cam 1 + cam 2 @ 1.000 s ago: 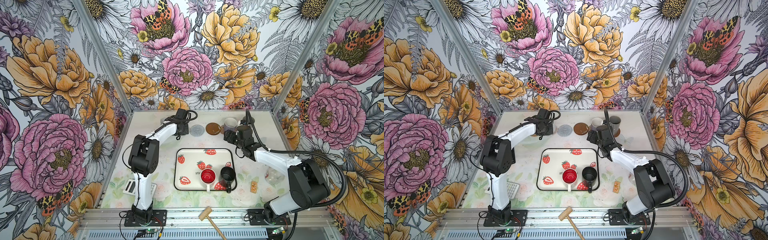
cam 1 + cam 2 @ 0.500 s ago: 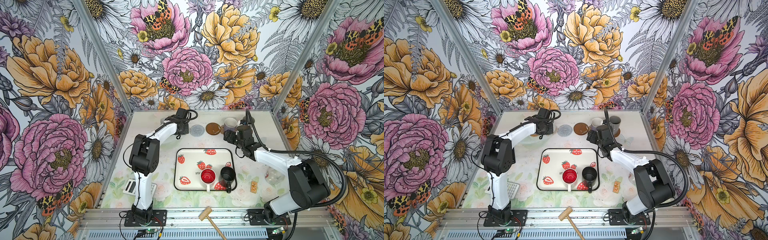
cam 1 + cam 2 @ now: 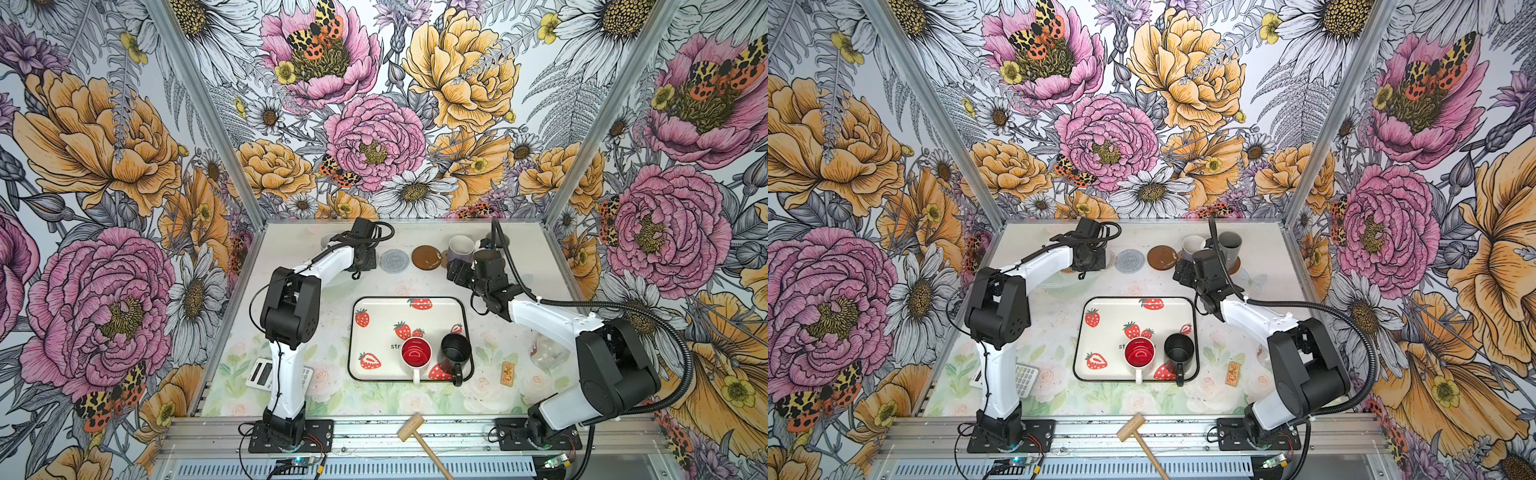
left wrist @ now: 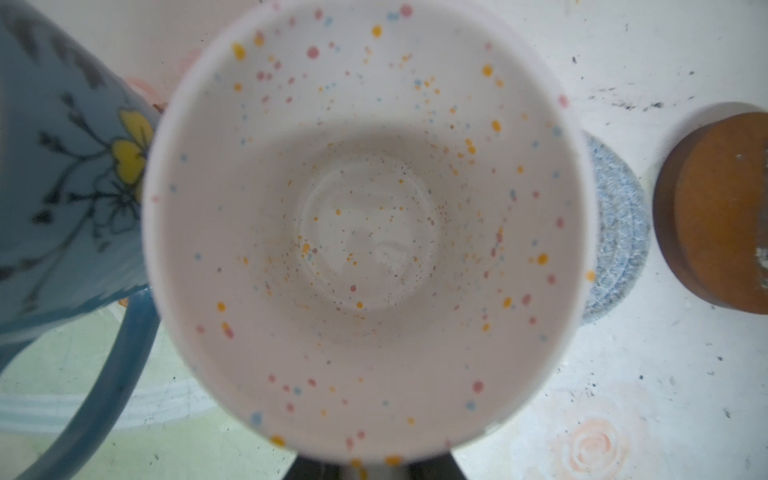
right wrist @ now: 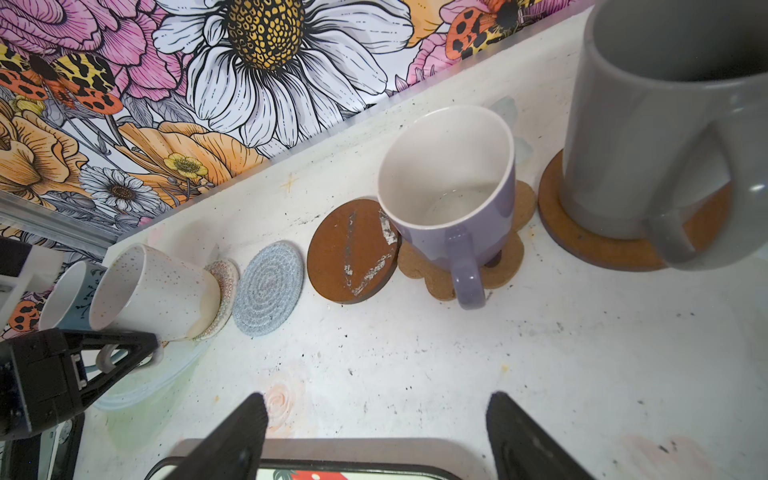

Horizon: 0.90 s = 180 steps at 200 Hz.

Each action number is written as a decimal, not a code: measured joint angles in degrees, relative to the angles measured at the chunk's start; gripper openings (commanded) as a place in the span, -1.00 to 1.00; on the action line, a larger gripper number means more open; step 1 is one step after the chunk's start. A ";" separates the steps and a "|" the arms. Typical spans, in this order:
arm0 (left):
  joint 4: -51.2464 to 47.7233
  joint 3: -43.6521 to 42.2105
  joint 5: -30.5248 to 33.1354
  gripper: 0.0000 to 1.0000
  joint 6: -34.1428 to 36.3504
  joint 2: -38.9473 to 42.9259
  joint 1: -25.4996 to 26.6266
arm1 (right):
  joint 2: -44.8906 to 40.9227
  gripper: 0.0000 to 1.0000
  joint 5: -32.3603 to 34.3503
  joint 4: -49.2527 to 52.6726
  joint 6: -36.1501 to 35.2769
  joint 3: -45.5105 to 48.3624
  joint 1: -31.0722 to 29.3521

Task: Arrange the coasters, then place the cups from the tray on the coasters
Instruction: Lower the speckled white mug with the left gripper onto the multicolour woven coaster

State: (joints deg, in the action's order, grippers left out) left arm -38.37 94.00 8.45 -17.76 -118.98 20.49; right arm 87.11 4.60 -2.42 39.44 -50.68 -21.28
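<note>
My left gripper (image 5: 126,355) is shut on the handle of the white speckled cup (image 5: 153,291), whose base sits on the beige woven coaster (image 5: 224,286). That cup (image 4: 361,228) fills the left wrist view, beside the light blue cup (image 4: 62,187). The grey-blue coaster (image 3: 395,260) and a brown disc (image 3: 427,257) lie bare. The lavender cup (image 5: 453,199) stands on the paw-shaped coaster (image 5: 428,274), the grey cup (image 5: 640,145) on another brown disc (image 5: 602,249). My right gripper (image 5: 376,401) hangs open and holds nothing, between this row and the tray (image 3: 353,332). The red-inside cup (image 3: 415,353) and black cup (image 3: 456,348) stand on the tray.
A grey calculator (image 3: 262,374) lies at the front left behind the left arm. A wooden mallet (image 3: 415,428) rests on the front rail. A small orange packet (image 3: 507,372) and a clear glass object (image 3: 548,353) sit right of the tray.
</note>
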 measured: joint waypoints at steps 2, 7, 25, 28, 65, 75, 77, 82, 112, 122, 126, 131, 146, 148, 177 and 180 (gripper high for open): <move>0.00 0.00 0.00 -1.00 0.00 0.00 0.00 | 0.00 0.69 0.00 0.00 0.00 0.00 0.00; 0.00 0.00 0.00 -1.00 0.00 0.00 0.00 | 0.00 0.69 0.00 0.00 0.00 -0.02 0.00; 0.02 0.00 0.00 -1.00 0.00 0.00 0.00 | 0.00 0.69 0.00 0.00 0.02 -0.07 0.00; 0.04 0.00 0.00 -1.00 0.00 0.00 0.00 | 0.00 0.69 0.00 0.00 0.02 -0.07 0.00; -0.15 0.59 0.00 -1.00 0.00 0.00 0.00 | 0.00 0.69 -0.24 0.00 0.02 -0.07 0.00; -0.13 0.83 0.00 -1.00 0.00 0.00 0.00 | 0.00 0.69 -0.39 0.00 0.02 -0.07 0.00; -0.13 0.90 0.00 -1.00 0.00 0.00 0.00 | 0.00 0.69 -0.39 0.00 0.02 -0.07 0.00; -0.11 0.96 -0.02 -1.00 0.00 0.00 0.00 | 0.00 0.69 -0.42 0.00 0.02 -0.07 0.00; -0.15 1.44 -0.02 -1.00 0.02 -0.09 0.00 | 0.00 0.68 -0.42 0.00 0.02 -0.07 0.00; -0.13 1.62 -0.02 -1.00 0.02 -0.20 0.00 | 0.00 0.69 -0.42 0.00 0.02 -0.07 0.00; -0.11 1.64 -0.02 -1.00 0.02 -0.31 0.00 | 0.00 0.69 -0.42 0.00 0.02 -0.07 0.00; -0.11 1.70 -0.02 -1.00 0.02 -0.37 0.00 | 0.00 0.69 -0.42 0.00 0.02 -0.07 0.00; -0.13 1.79 -0.04 -1.00 0.02 -0.66 0.00 | 0.00 0.68 -0.42 0.00 0.02 -0.07 0.00; -0.15 1.79 -0.04 -1.00 0.02 -0.70 0.00 | 0.00 0.69 -0.42 0.00 0.02 -0.07 0.00; -0.20 1.88 -0.07 -1.00 0.02 -1.25 0.00 | 0.00 0.69 -0.42 0.00 0.02 -0.07 0.00; -0.24 1.90 -0.09 -1.00 0.02 -1.38 0.00 | 0.00 0.69 -0.42 0.00 0.02 -0.07 0.00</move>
State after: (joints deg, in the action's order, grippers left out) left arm -38.61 95.90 8.36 -17.74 -120.36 20.49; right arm 87.11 4.19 -2.42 39.46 -50.74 -21.28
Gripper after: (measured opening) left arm 0.203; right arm 0.844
